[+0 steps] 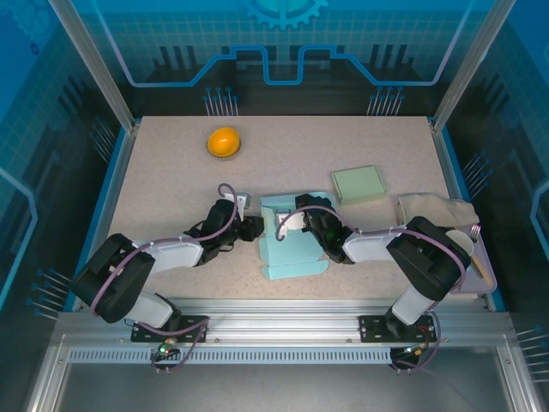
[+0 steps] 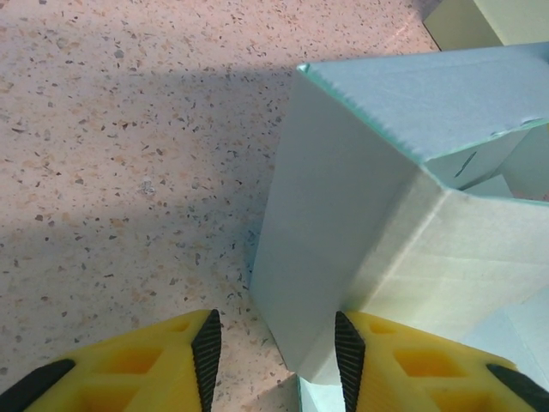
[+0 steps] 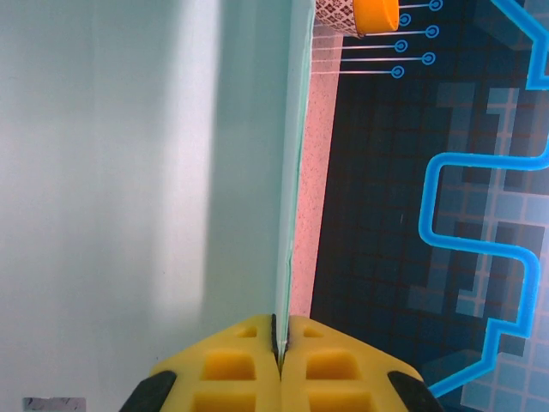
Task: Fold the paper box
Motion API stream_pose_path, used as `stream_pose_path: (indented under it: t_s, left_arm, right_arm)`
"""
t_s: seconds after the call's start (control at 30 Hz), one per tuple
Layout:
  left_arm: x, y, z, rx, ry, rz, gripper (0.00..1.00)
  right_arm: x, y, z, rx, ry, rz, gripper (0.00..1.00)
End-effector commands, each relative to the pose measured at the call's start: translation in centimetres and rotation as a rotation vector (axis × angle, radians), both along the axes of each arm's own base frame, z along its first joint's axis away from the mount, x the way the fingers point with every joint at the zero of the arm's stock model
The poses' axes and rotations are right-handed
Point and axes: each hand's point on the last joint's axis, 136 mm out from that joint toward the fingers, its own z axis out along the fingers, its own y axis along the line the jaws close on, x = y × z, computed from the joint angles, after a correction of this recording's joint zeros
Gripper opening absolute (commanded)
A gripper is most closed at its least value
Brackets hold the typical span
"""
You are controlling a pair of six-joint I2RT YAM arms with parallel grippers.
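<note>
Folding looks about midway: the paper box (image 1: 292,249) stands half raised at the middle of the counter's (image 1: 163,189) near edge. The right claw (image 3: 280,330) is clamped on one thin wall. The left claw (image 2: 276,348) is parted, with a box corner between its fingers. Next, I judge, it should press that wall inward. The speckled counter also carries an orange thing (image 1: 223,142) toward the far left corner, a green box (image 1: 358,184) and a cloth (image 1: 433,210) at the right edge. Blue panels surround it.

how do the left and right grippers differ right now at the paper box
The left gripper has its jaws apart; the right gripper is pinched shut. The left gripper grips nothing, with a corner of the paper box at its fingertips; the right gripper clamps a thin panel of that box. The left gripper meets the box from its left side, the right gripper from its right. Both have yellow fingers with black pads.
</note>
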Motion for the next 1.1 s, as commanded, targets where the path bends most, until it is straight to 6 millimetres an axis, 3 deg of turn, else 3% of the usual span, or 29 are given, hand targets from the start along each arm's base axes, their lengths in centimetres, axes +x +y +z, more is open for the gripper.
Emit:
stream_pose_path:
  t_s: [0.0,0.3,0.63,1.07]
  left_arm:
    - [0.4,-1.4,1.5,-0.014,-0.040,-0.052,0.46]
    - [0.4,-1.5,2.2,-0.025,-0.054,-0.055,0.49]
    - [0.9,-1.9,2.6,-0.019,-0.067,-0.073,0.49]
    - [1.5,-0.8,1.6,0.058,-0.063,-0.022,0.51]
  right_arm:
    - [-0.5,0.8,-0.6,-0.009,-0.004,0.024,0.00]
    - [-0.6,1.1,0.4,0.008,-0.021,0.034,0.00]
    - [-1.1,1.3,-0.2,-0.003,-0.006,0.042,0.00]
    - [-2.2,1.7,-0.1,-0.013,-0.033,0.057,0.00]
